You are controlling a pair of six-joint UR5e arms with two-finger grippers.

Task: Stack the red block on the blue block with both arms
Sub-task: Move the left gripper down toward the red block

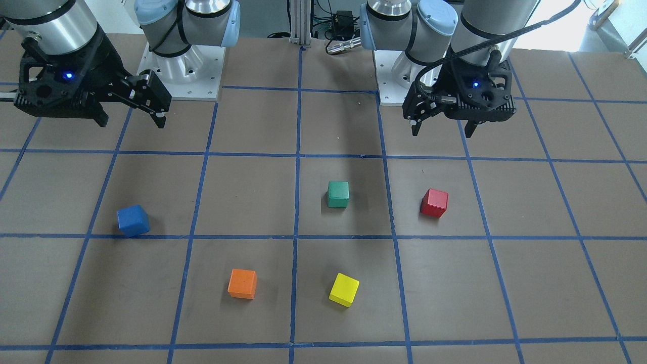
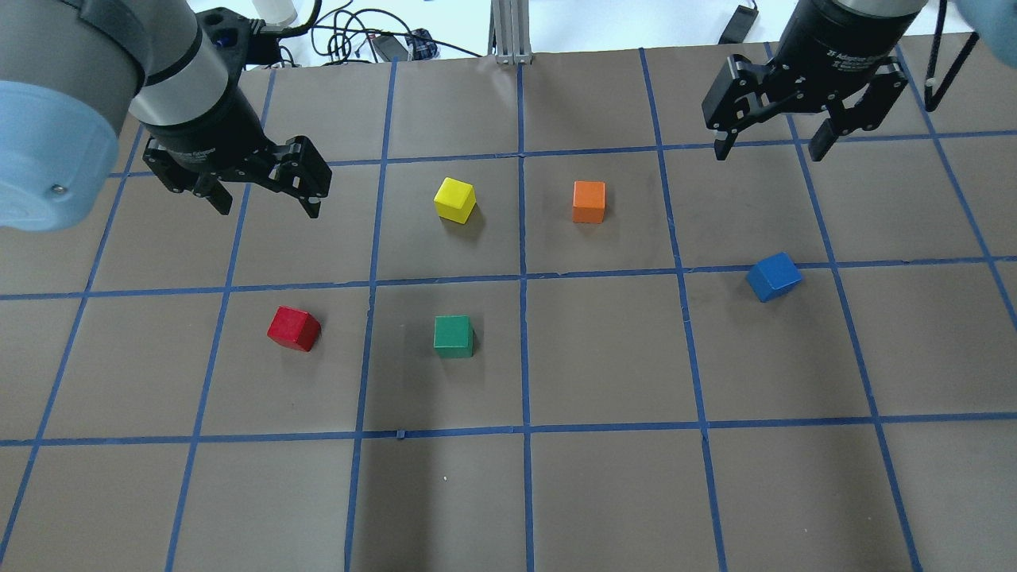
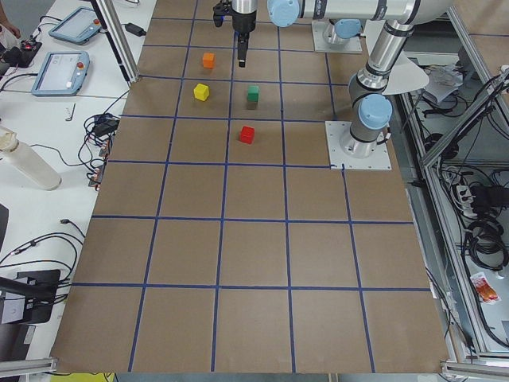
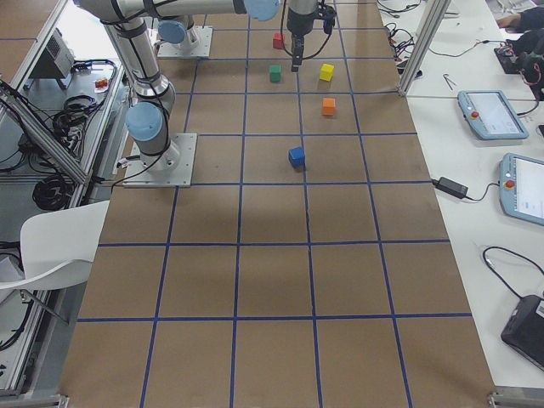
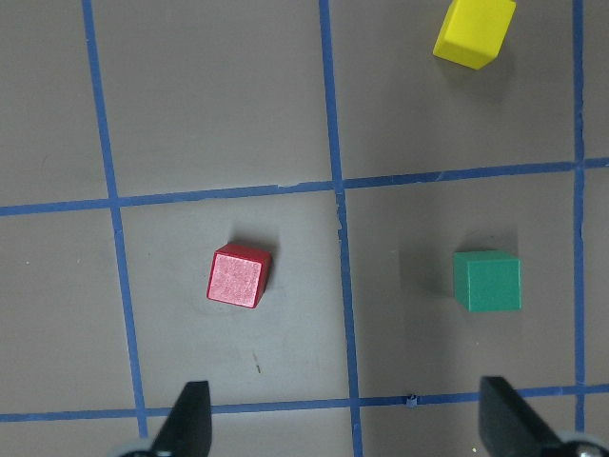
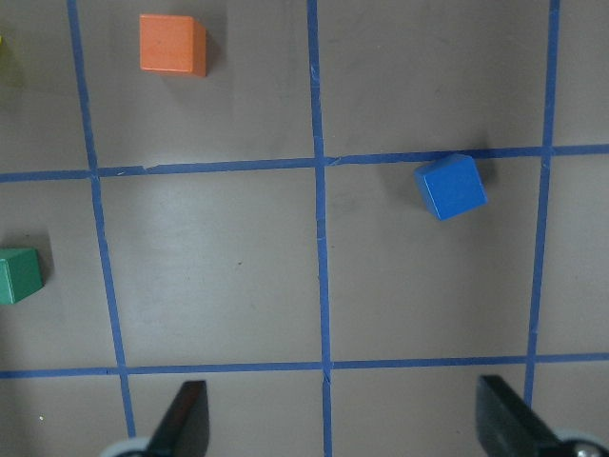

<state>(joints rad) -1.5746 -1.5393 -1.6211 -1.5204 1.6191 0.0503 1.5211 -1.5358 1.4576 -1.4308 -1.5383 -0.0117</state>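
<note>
Starting pickup: both grippers raised, jaws apart, empty.
Overhead: left gripper [image 2: 270, 208] hangs clear of red block [image 2: 293, 328]; right gripper [image 2: 768, 152] clear of blue block [image 2: 773, 276]. Left wrist: red block off-centre; centre over it, match its faces, then descend.

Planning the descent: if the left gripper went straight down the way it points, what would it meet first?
The left gripper would probably meet bare table, not the red block: its wrist view shows the block off-centre, ahead of the open fingers. Depth is unclear.
</note>
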